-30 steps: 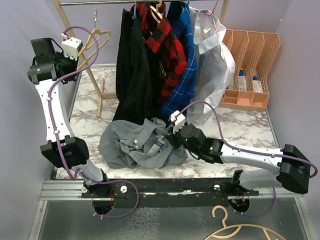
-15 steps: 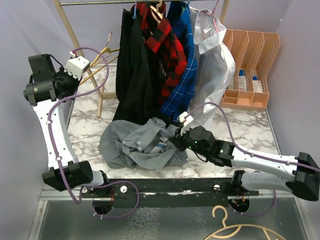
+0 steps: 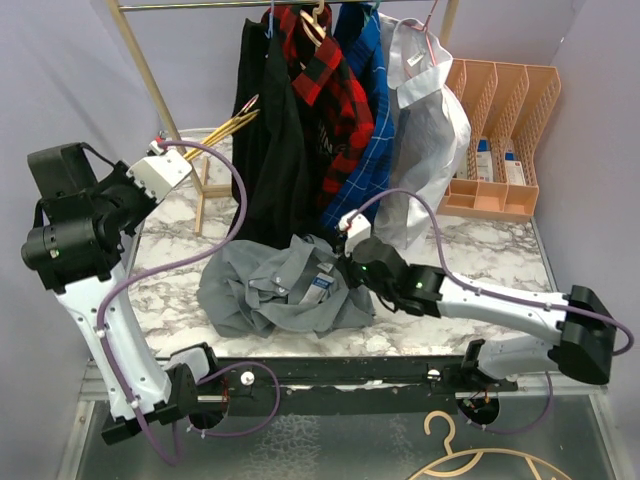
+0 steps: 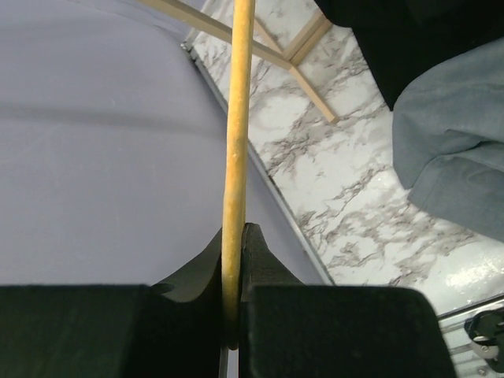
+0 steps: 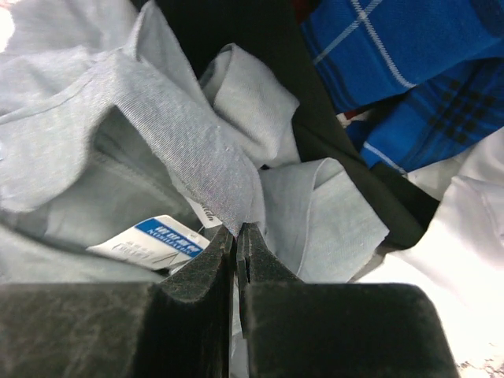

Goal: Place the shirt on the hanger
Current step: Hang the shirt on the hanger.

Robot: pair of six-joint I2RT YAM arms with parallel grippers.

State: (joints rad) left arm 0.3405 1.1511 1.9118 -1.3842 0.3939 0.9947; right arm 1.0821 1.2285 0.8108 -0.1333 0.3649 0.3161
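The light-grey shirt [image 3: 262, 290] lies crumpled on the marble table, its blue-and-white label [image 3: 320, 285] facing up. My right gripper [image 3: 347, 262] is shut on a fold of the shirt's fabric by the collar, seen close in the right wrist view [image 5: 236, 235], with the grey shirt [image 5: 181, 150] rising from the jaws. My left gripper [image 3: 188, 148] is shut on the thin yellow-gold hanger [image 3: 228, 126] and holds it in the air at the left, pointing toward the hanging clothes. In the left wrist view the hanger's bar [image 4: 236, 118] runs up from between the jaws [image 4: 235, 256].
A wooden rack [image 3: 150, 75] at the back holds a black garment [image 3: 262, 130], a red plaid shirt [image 3: 325, 80], a blue plaid shirt [image 3: 365, 140] and a white shirt [image 3: 425, 120]. An orange organizer [image 3: 495, 140] stands back right. A pale tan hanger [image 3: 480, 460] lies below the table's front edge.
My left arm has swung up, and the hanger has tipped over to point right toward the rack. My right gripper has shifted slightly up and left with the shirt fold.
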